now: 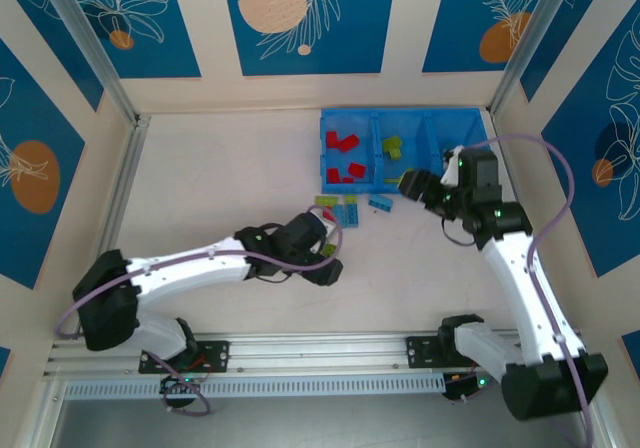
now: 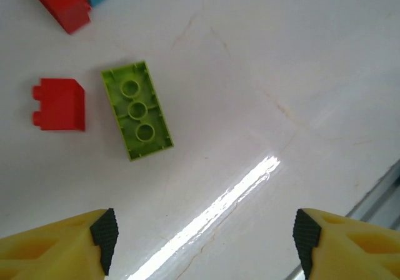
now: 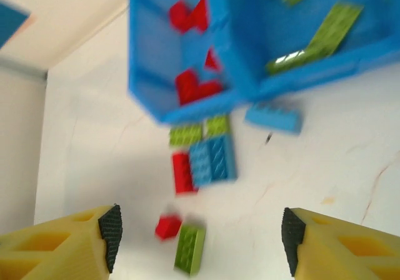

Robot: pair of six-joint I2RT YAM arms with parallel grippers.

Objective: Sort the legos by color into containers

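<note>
The blue tray [image 1: 322, 146] of three containers stands at the back right. Red legos [image 1: 345, 158] lie in its left one, lime ones [image 1: 392, 148] in the middle; my right arm covers most of the right one. Loose legos [image 1: 345, 211] cluster just in front of the tray. An upside-down lime brick [image 2: 137, 110] and a small red brick [image 2: 59, 105] lie ahead of my left gripper [image 2: 205, 242], which hangs open and empty over bare table. My right gripper [image 3: 201, 239] is open and empty too, near the tray's front wall [image 3: 187, 111]; a loose blue brick [image 3: 274, 117] lies below it.
Raised walls and metal posts enclose the white table. A metal rail [image 1: 300, 348] runs along the near edge by both arm bases. The left half of the table [image 1: 200, 178] is bare. The right wrist view is blurred.
</note>
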